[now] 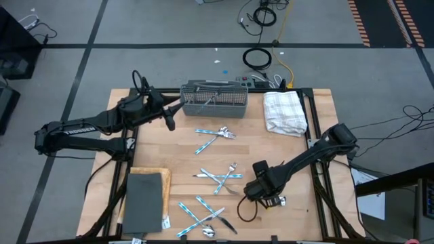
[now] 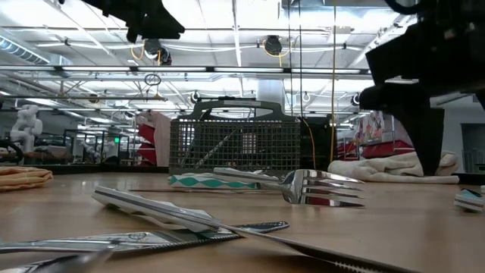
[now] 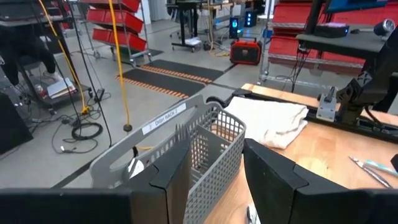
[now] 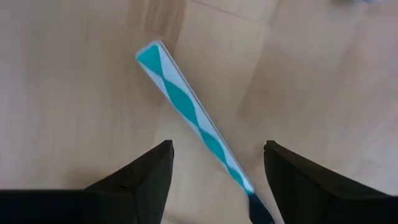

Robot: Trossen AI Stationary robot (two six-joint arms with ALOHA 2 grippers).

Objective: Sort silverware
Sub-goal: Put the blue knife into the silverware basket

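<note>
A utensil's blue-and-white handle [image 4: 189,115] lies flat on the table [image 1: 285,156] right under my right fingers [image 4: 214,177], which stand wide apart, one on each side of it, touching nothing. That piece sits alone, right of the middle cluster [image 1: 220,177], toward the near right of the table. Another cluster [image 1: 215,135] lies farther off, in front of the basket [image 1: 215,99], and a third [image 1: 203,218] lies at the near edge, right of the grey board [image 1: 144,201].

The handle runs slantwise between my fingers, not square across them. I judge that closing like this could twist it or skate it along the wood instead of catching it. It is thin and flat, so coming down too shallow would pinch air, and too deep would jam my tips into the table. Its far end passes under me out of sight, and crossed neighbours lie close; I might drag one along.

My left fingers [image 3: 214,180] hang partly apart and empty by the basket's left end at the far side. A careless swing there could knock the rim. The towel [image 1: 285,112] lies far right, out of harm.
</note>
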